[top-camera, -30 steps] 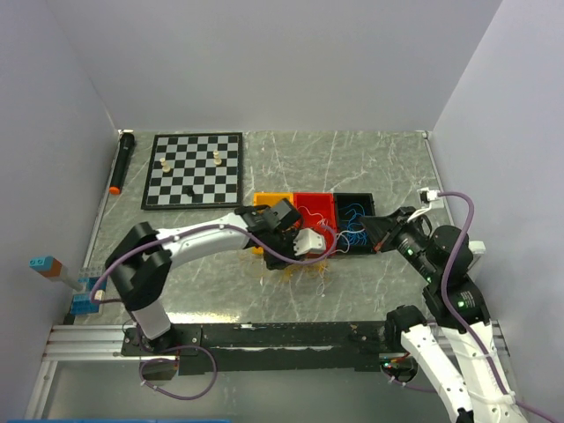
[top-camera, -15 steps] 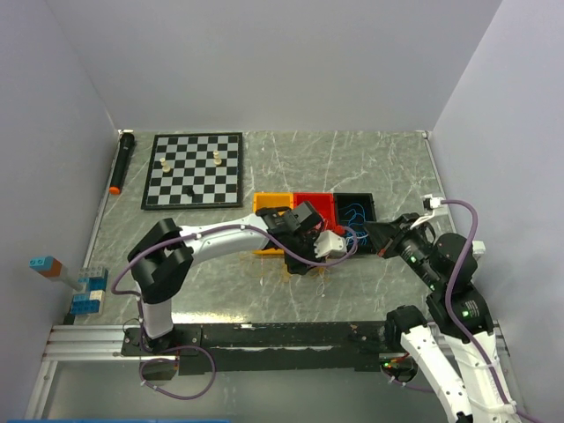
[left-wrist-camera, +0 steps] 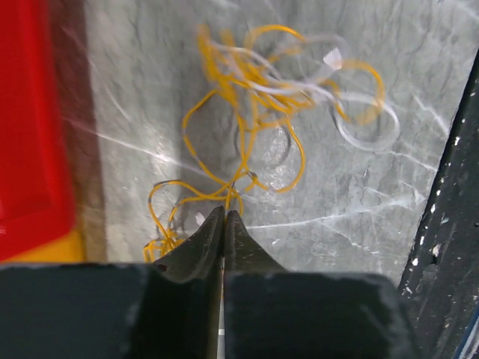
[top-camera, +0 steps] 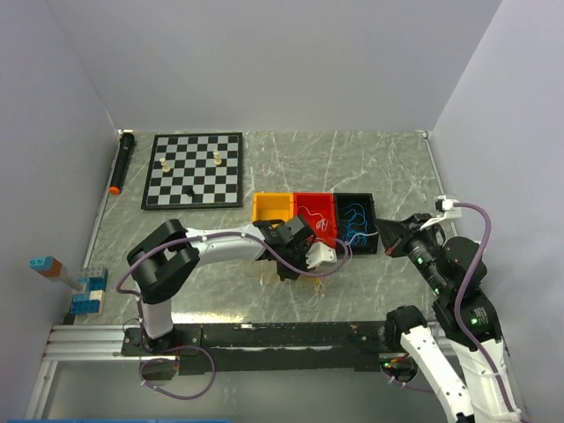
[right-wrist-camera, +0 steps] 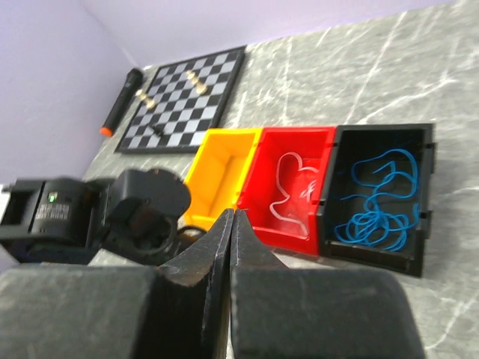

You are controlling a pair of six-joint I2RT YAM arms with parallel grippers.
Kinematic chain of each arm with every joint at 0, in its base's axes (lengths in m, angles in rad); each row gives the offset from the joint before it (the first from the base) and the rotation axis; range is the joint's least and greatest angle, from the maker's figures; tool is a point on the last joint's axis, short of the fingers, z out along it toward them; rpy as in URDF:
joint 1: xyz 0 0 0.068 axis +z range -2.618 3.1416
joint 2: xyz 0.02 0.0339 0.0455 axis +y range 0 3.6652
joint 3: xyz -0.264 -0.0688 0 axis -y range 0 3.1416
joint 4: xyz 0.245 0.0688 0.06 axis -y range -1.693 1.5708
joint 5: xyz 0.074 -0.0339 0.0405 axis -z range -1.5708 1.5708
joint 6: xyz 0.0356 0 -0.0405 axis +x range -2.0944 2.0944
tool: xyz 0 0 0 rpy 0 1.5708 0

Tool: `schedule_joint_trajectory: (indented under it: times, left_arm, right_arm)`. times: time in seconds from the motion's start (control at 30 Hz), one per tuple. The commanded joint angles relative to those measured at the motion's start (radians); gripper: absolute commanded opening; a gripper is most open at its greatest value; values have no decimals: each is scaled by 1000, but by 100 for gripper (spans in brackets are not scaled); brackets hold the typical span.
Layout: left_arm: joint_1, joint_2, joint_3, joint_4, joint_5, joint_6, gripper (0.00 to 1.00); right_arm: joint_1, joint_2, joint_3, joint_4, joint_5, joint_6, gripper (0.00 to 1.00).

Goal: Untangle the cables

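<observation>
The left arm reaches low across the desk (left-wrist-camera: pixel 359 217) from its base, wrist bent down just in front of the bins. The left end effector (left-wrist-camera: pixel 224 217) is closed, and a strand of the yellow cable (left-wrist-camera: pixel 243 78) runs right into its tips, so it seems to be pinching that strand. The rest of the yellow cable lies just ahead of the tips, knotted with loops of a white cable (left-wrist-camera: pixel 352 140). The red bin (left-wrist-camera: pixel 34 134) is beside it on the left.

I judge the step in hand to be drawing the yellow cable out of the white one. The next move calls for a slow pull away from the knot, watching that the white loops do not drag along.

The right arm is folded and raised. The right end effector (right-wrist-camera: pixel 230 217) is closed on a strand of white cable, pointing at the bins from well apart. Ahead of it, the blue cable (right-wrist-camera: pixel 374 217) lies in the black bin (right-wrist-camera: pixel 428 202).
</observation>
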Motion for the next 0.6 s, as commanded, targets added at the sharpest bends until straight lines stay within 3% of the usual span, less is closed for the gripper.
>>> schedule_joint_trajectory:
  times: [0.0, 0.27, 0.57]
  left_arm:
    - [-2, -72, -23, 57, 7, -15, 1]
    - [38, -276, -107, -55, -4, -3, 1]
    - [101, -521, -302, -209, -111, 118, 1]
  right_arm:
    - [7, -14, 62, -56, 127, -17, 0]
    - [7, -9, 95, -131, 443, -52, 0]
    - [7, -3, 194, -127, 641, -85, 0]
